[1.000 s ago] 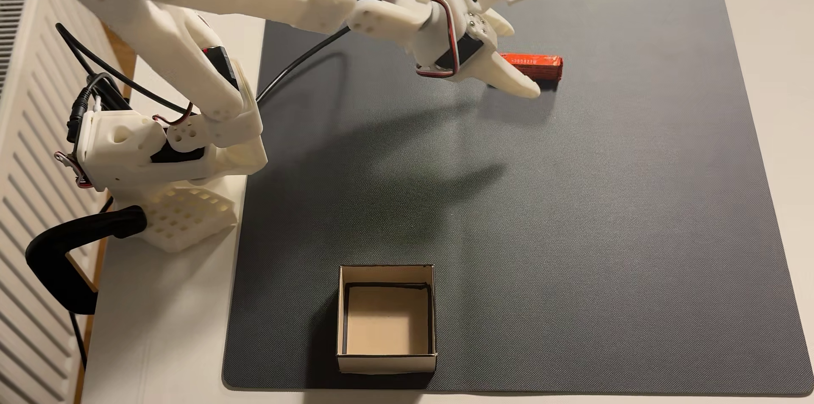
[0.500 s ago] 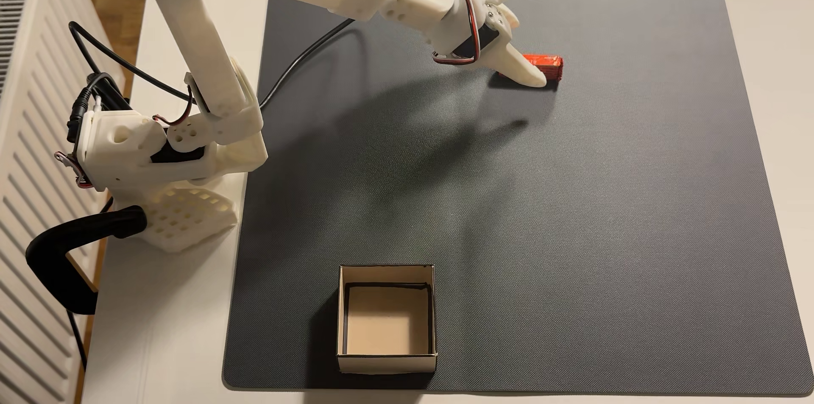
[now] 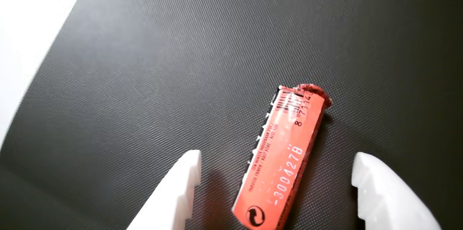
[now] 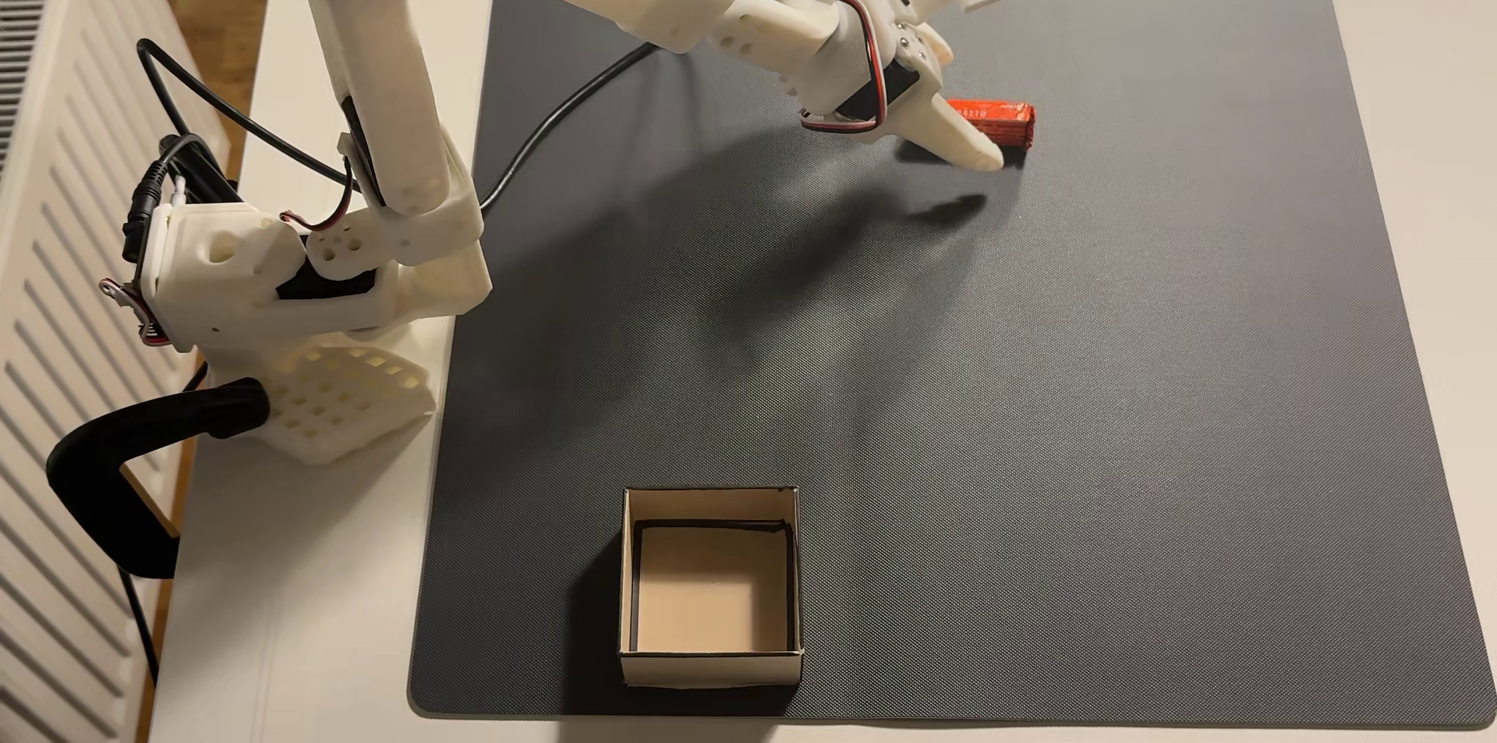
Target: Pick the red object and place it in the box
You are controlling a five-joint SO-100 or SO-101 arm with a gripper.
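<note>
So the gripper (image 3: 276, 172) is spread wide and holding nothing, one white finger on each side of the red object (image 3: 284, 157) on the dark mat (image 3: 144, 60); in the wrist view the bar's long axis runs roughly 1 to 7 o'clock, near end sitting between the tips; the box (image 4: 711, 666) waits well apart, around 7 o'clock in the fixed view; closing looks like the next call.

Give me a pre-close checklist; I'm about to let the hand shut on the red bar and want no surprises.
1. Hand open: ok.
2. Red bar between the fingers: ok.
3. Bar centred in the gap: ok, though it lies at a slant.
4. Fingers down at the mat: cannot tell.
5. Box has nothing in it: ok.
6. Mat between bar and box free: ok.
</note>
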